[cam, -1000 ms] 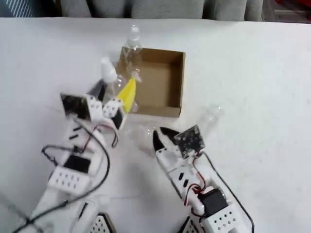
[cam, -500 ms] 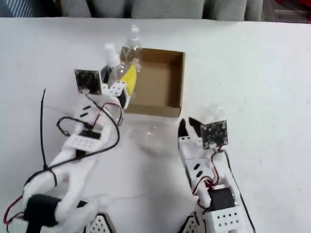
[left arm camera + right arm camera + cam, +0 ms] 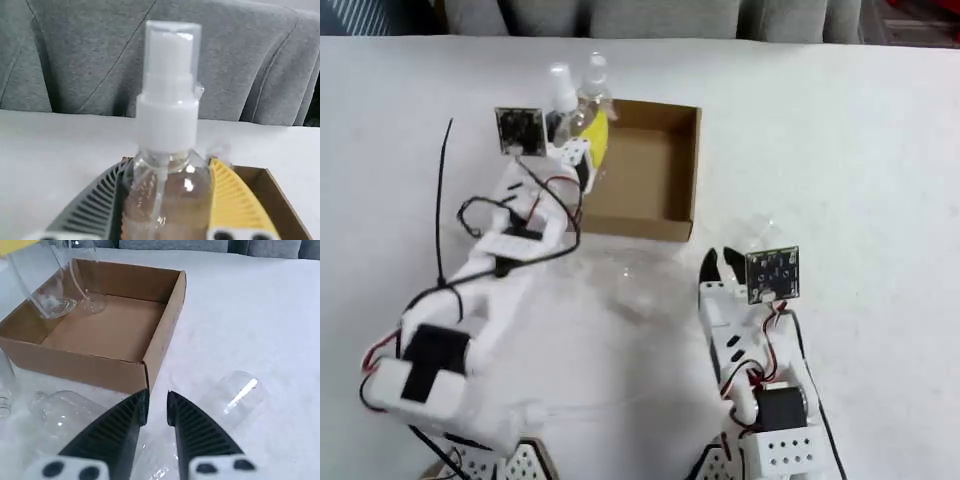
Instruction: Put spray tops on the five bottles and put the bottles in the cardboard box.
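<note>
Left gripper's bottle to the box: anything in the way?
Nothing visible blocks it. The left gripper holds the capped bottle at the cardboard box's far left corner. A second bottle already stands there, close beside it. The box floor past them is bare.

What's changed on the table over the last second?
The left gripper, shut on the clear plastic bottle with a white spray top, carried it away from the arms toward the brown cardboard box's far left corner. The right gripper swung right, away from the uncapped clear bottle lying before the box. The box and the capped bottle standing in it stayed put.
</note>
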Robot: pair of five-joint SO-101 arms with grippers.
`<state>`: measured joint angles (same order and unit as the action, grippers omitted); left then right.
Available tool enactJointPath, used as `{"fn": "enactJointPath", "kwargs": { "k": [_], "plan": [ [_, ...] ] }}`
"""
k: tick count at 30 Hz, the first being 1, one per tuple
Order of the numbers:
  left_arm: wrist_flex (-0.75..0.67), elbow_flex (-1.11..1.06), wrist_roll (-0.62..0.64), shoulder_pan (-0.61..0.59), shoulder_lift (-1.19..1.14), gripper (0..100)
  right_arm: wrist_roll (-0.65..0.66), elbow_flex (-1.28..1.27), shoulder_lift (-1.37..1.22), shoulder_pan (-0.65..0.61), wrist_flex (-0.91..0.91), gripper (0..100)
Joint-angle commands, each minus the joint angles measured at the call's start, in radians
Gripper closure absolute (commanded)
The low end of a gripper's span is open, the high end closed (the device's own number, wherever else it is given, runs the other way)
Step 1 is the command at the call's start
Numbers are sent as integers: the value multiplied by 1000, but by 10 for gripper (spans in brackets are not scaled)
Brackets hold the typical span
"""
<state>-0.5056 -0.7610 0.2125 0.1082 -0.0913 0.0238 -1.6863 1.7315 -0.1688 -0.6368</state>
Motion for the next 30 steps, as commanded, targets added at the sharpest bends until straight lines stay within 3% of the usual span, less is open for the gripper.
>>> {"fn": "enactJointPath", "kwargs": {
  "k": [1, 10, 17, 30],
  "plan": [
    [-37, 123, -49, -15, -67, 980, 12, -8, -5, 8, 2, 954],
    [-41, 210, -115, -15, -203, 980, 12, -8, -4, 8, 4, 954],
    [-221, 206, -115, -15, -300, 980, 12, -8, -4, 8, 4, 954],
    [-219, 206, -212, -15, -323, 980, 12, -8, -5, 8, 4, 954]
  ]
}}
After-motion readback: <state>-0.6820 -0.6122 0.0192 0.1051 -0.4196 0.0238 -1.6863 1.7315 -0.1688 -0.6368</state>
